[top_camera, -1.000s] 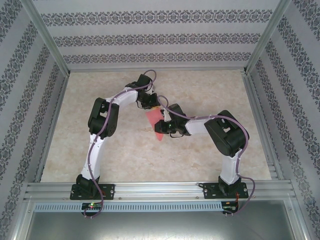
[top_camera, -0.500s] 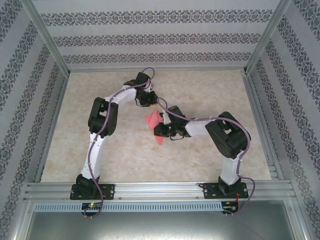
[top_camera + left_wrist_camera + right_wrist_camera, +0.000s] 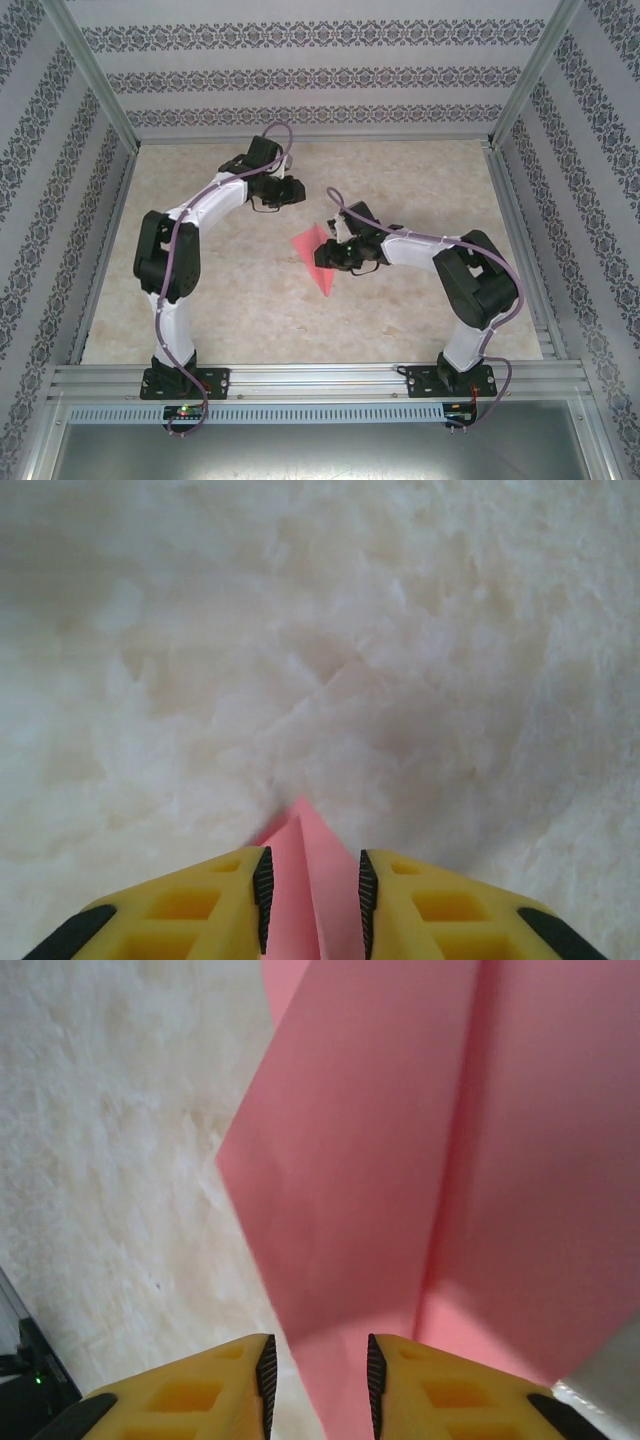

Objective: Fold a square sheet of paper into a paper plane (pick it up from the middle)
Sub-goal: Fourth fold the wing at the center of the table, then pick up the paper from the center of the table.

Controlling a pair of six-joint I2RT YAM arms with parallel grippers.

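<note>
The paper plane [image 3: 314, 256], salmon-pink and folded to a point with a lengthwise crease, lies on the marble tabletop near the middle. My right gripper [image 3: 335, 254] sits at its right edge. In the right wrist view the jaws [image 3: 318, 1345] stand open, and the pink paper [image 3: 400, 1160] spreads just beyond and between the fingertips. My left gripper [image 3: 297, 190] is farther back and left of the paper. Its jaws [image 3: 312, 862] stand open, and the pointed tip of the paper [image 3: 305, 850] shows in the gap between the pads, not pinched.
A marble-patterned tabletop [image 3: 420, 180] is enclosed by patterned walls and metal posts. An aluminium rail [image 3: 320, 378] runs along the near edge, where both arm bases are bolted. Bare table lies left, right and behind the paper.
Both grippers have opened and let go of the paper. The left arm has drawn back and to the left, away from it. The paper now lies flatter on the table.
</note>
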